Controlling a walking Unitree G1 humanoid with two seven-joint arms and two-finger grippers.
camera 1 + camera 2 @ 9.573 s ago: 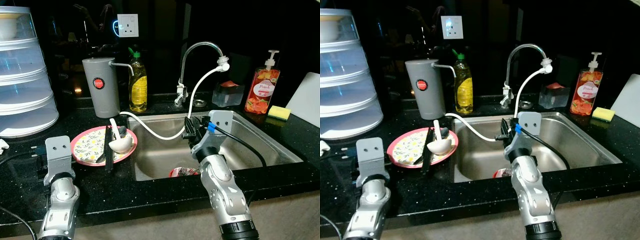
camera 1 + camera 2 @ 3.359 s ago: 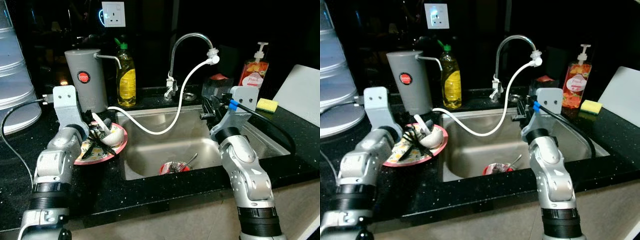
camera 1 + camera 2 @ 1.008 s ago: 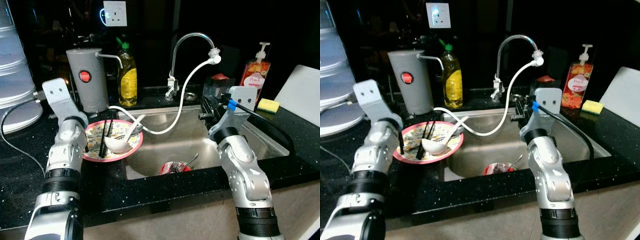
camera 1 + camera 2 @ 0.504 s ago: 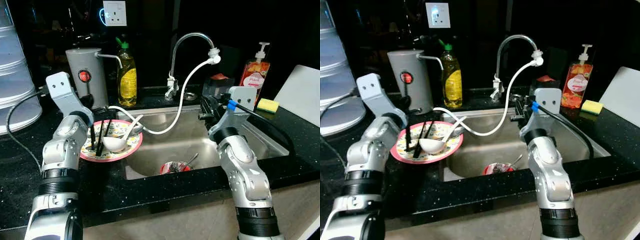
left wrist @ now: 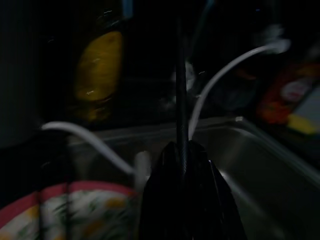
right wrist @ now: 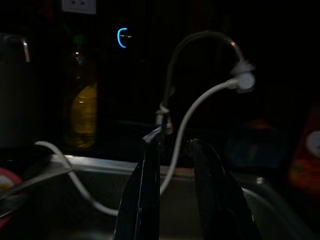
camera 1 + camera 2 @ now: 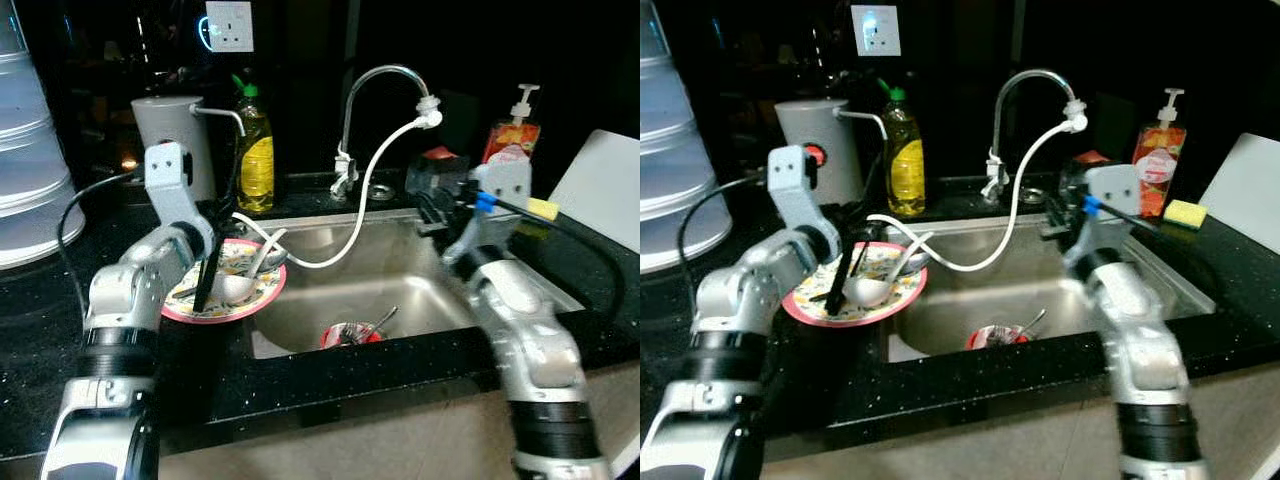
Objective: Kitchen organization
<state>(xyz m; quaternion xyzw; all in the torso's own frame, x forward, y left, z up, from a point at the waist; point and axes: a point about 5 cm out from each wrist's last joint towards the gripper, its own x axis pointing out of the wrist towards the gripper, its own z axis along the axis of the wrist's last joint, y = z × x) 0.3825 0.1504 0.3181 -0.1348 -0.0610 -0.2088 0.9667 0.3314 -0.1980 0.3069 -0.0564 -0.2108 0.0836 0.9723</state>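
Note:
A pink floral plate (image 7: 250, 297) lies on the black counter at the sink's left rim. It carries a white soup spoon (image 7: 232, 288) and dark chopsticks. My left gripper (image 7: 205, 285) is raised above the plate and is shut on a thin dark chopstick (image 5: 180, 90), which stands up from between the fingers. My right gripper (image 7: 428, 205) hovers over the right side of the steel sink (image 7: 420, 290). Its fingers (image 6: 150, 175) are open, with nothing between them.
A red bowl (image 7: 350, 335) with a spoon lies in the sink. A white hose (image 7: 385, 165) hangs from the faucet (image 7: 375, 80). Behind the plate stand a grey jug (image 7: 165, 130) and a yellow soap bottle (image 7: 253, 165). A pump bottle (image 7: 508, 140), sponge (image 7: 545, 208) and stacked white containers (image 7: 30, 200) are nearby.
My left gripper has moved from the plate's left edge to up above the plate and shut on a chopstick. The right arm has shifted right and risen slightly.

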